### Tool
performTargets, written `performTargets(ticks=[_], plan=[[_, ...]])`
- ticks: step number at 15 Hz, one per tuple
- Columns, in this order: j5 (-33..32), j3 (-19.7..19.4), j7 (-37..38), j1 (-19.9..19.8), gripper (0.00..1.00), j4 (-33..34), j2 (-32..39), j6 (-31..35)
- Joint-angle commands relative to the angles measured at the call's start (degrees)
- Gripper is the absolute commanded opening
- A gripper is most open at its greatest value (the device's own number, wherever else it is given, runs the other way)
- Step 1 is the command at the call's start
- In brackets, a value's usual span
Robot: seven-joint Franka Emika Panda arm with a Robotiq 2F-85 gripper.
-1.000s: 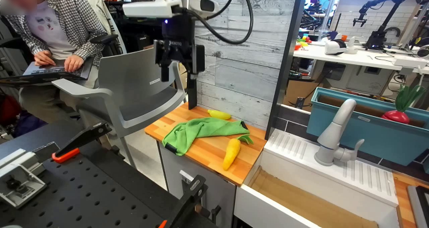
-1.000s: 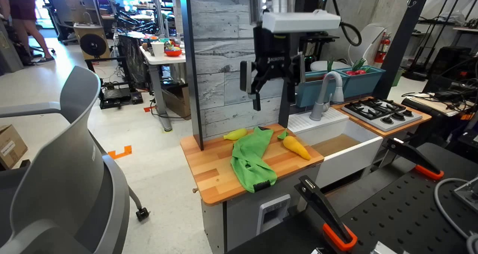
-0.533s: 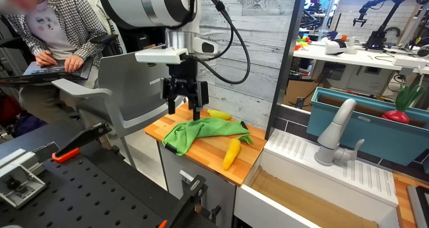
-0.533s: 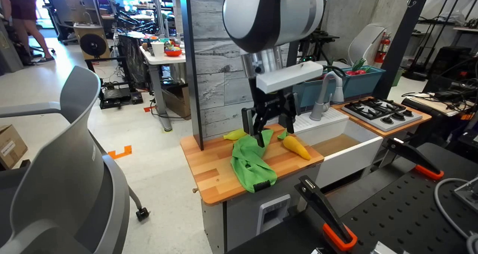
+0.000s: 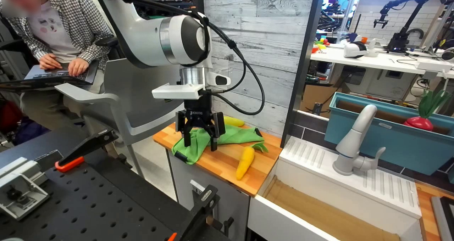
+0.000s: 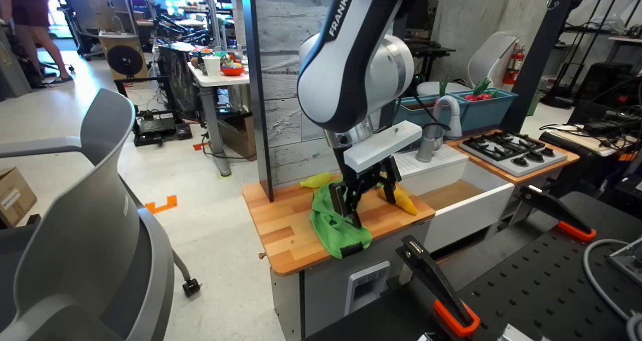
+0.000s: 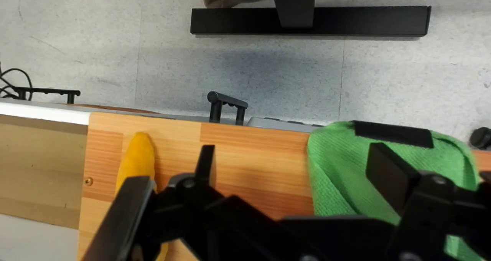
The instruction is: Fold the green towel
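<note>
The green towel (image 5: 243, 135) lies rumpled in a bent strip across the wooden counter (image 5: 227, 168), and one end with a black patch reaches the counter's edge. It also shows in an exterior view (image 6: 335, 230) and in the wrist view (image 7: 333, 165). My gripper (image 5: 200, 145) is open with nothing between its fingers and points down over the towel's near part. In the wrist view, one finger of the gripper (image 7: 296, 156) is over the towel and the other is over bare wood. It seems to be a little above the counter. The gripper (image 6: 373, 211) hides part of the towel.
A yellow-orange carrot-shaped object (image 5: 245, 163) lies beside the towel near the sink (image 5: 294, 212). A yellow banana-shaped object (image 5: 234, 121) lies behind the towel by the upright wood panel (image 5: 259, 74). A grey chair (image 5: 138, 88) stands beside the counter.
My gripper has come down from high above the counter to just over the towel, staying open. The towel and the yellow objects have not moved.
</note>
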Motion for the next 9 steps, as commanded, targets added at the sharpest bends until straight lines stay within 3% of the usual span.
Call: performTargets(ticks=[1,6,9], plan=[[-2.87,-1.87,0.83,2.38,1.00,4.53,4.49,-0.16],[-4.32,-2.32,0.32,3.33,1.00,4.42,5.99,4.72],[-2.71,-1.37,-0.08,2.51,1.00,4.17,5.66,2.88]])
